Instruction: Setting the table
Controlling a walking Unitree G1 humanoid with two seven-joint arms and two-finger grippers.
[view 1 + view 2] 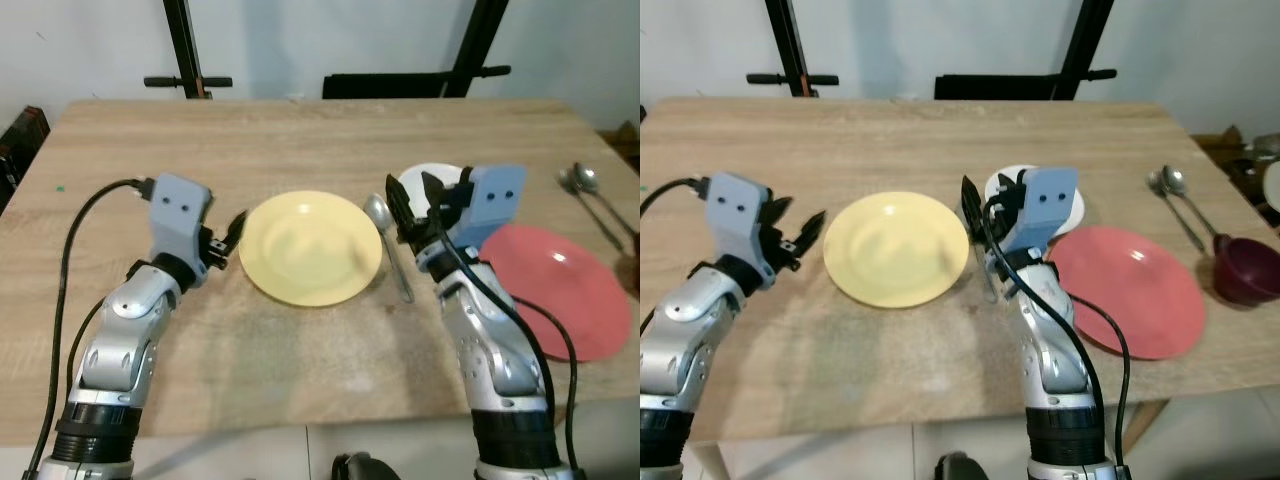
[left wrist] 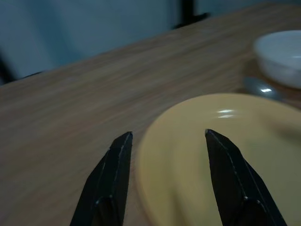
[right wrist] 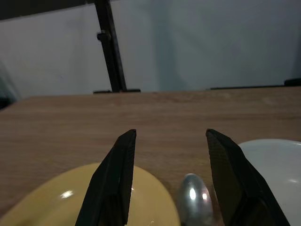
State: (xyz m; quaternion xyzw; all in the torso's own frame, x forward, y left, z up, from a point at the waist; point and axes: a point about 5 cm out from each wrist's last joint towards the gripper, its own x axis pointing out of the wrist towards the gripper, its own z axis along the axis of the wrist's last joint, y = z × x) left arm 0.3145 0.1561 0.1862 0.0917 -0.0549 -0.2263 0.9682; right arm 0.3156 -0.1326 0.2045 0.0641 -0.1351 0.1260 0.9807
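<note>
Yellow plate [image 1: 311,247] sits mid-worktop [image 1: 300,140]; use it as reference. Spoon [image 1: 386,240] lies just beside its right rim, bowl end away from the robot. Right gripper [image 1: 422,205] hovers over the spoon, fingers spread wide, holding nothing. Left gripper [image 1: 228,236] sits at the plate's left rim, also parted and empty. White dish [image 1: 1076,204] and red plate [image 1: 1130,288] lie further right of the yellow one. Likely step: pick up the spoon. Come down straddling the handle (not the bowl), stay off the rim, then close.
</note>
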